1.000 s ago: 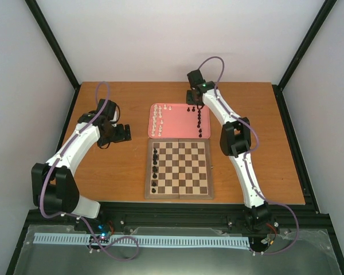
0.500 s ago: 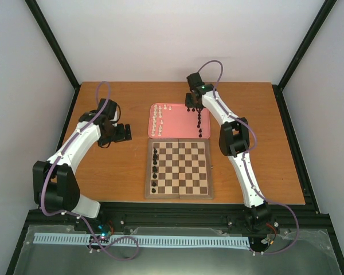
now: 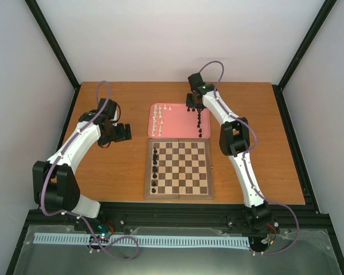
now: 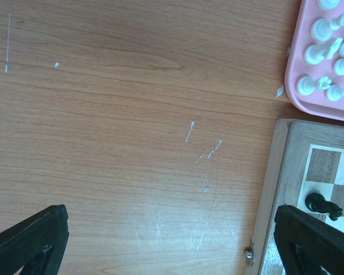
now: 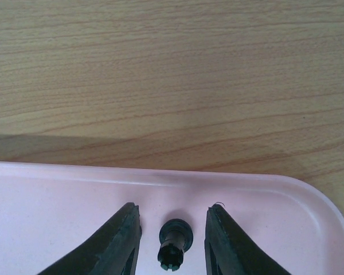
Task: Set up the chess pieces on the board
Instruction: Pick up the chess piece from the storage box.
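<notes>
The board [image 3: 186, 170] lies in front of the pink tray [image 3: 178, 127]. Several black chess pieces [image 3: 155, 169] stand down its left column. White pieces [image 3: 157, 117] fill the tray's left side and black pieces [image 3: 199, 121] line its right side. My right gripper [image 3: 192, 105] is low over the tray's far right corner. In the right wrist view the right gripper [image 5: 172, 207] is open around a black rook [image 5: 175, 243], with a gap on each side. My left gripper [image 4: 171, 246] hangs open over bare table, left of the board's corner [image 4: 275, 189] and a black knight [image 4: 323, 205].
The pink tray's curved rim [image 5: 160, 172] runs just beyond the right fingers, with wooden table behind it. White pieces [image 4: 324, 51] crowd the tray corner [image 4: 295, 94] seen from the left wrist. A small metal clasp [image 4: 249, 255] sits on the board's edge.
The right gripper has dropped slightly toward the tray's far right corner and its jaws have narrowed a little around the black rook. The left arm has not moved.
</notes>
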Controlling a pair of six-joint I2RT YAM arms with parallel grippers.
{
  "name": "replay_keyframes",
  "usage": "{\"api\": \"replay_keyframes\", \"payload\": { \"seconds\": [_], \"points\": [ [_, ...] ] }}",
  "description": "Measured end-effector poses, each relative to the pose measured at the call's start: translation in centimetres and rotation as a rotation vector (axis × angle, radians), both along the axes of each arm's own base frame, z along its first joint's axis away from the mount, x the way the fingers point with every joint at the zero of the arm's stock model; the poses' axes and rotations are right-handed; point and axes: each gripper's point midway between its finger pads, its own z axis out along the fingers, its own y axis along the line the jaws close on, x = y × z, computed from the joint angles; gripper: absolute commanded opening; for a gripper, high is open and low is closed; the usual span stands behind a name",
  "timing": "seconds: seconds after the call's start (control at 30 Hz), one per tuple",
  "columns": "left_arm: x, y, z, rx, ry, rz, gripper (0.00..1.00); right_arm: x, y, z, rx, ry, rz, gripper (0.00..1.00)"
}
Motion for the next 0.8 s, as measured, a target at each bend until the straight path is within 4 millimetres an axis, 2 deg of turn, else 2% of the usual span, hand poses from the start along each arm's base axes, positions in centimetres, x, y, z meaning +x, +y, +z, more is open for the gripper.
{"api": "replay_keyframes", "payload": {
  "seconds": [0.8],
  "points": [
    [0.3, -0.1, -0.2, 0.0, 0.005, 0.001, 1.0, 0.5, -0.3, -1.3, 0.016, 0.014, -0.002, 0.28]
  ]
}}
